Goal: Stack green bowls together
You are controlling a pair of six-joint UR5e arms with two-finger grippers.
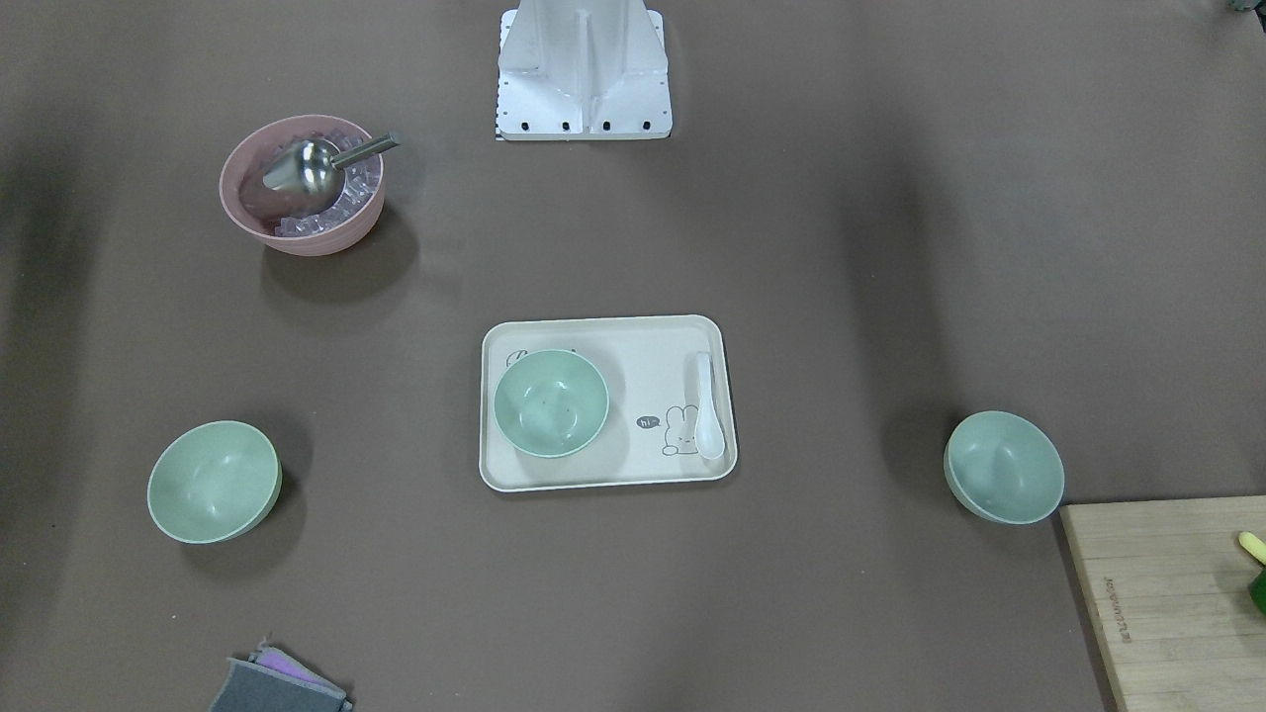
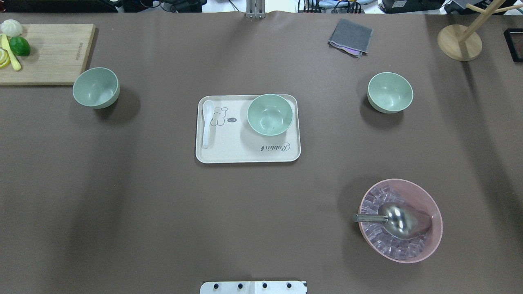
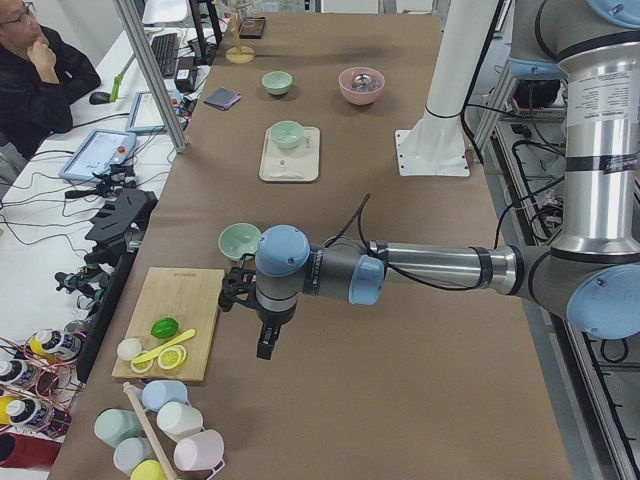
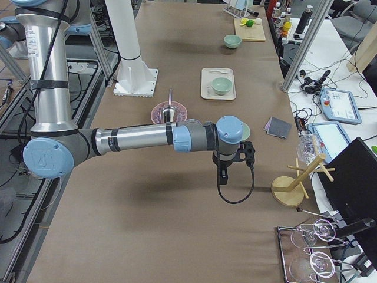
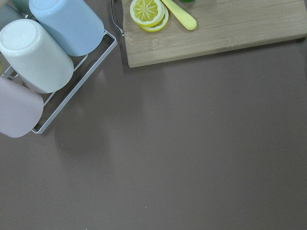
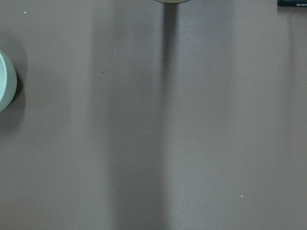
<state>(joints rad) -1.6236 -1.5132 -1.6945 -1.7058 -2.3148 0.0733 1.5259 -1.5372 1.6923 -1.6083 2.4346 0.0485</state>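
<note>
The left arm [image 3: 430,268] stretches out level and high over the left end of the worktop [image 2: 163,212], with the left gripper [image 3: 237,292] by the cutting board [image 3: 170,320]. The right arm [image 4: 135,138] lies likewise over the right end, and the right gripper [image 4: 244,152] is near the right bowl [image 2: 390,92]. Whether either gripper is wide or narrow cannot be told. The green bowls stand well apart and unstacked: the middle bowl [image 2: 270,114] on the tray [image 2: 229,153], the left bowl [image 2: 96,87] beside the board.
</note>
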